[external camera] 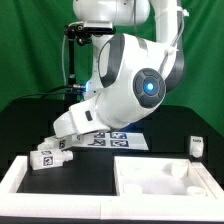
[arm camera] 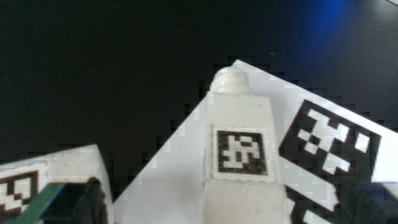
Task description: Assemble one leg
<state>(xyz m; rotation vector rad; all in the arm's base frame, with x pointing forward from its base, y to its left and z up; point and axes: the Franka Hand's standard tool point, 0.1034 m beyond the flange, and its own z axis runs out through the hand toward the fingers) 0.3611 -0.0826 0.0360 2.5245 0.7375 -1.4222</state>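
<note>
- Leg point(arm camera: 240, 150): tagged white post beneath the wrist, overlapping the marker board point(arm camera: 338, 140), at the board's nine o'clock in the exterior view.
- Gripper point(external camera: 62, 135): released.
- Risk: an off-centre closing may roll the post aside.

The marker board point(external camera: 128, 141) lies flat beyond the white tabletop panel point(external camera: 140, 180).

Smooth, glossy white plastic is noted on the arm casing point(external camera: 125, 85). The table point(external camera: 25, 120) is covered in matt black cloth. The leg point(arm camera: 240, 110) is recorded as matt white plastic; its tag sticker point(arm camera: 242, 150) is printed flat, paper-like. The tabletop panel point(external camera: 130, 185) is matt white.
</note>
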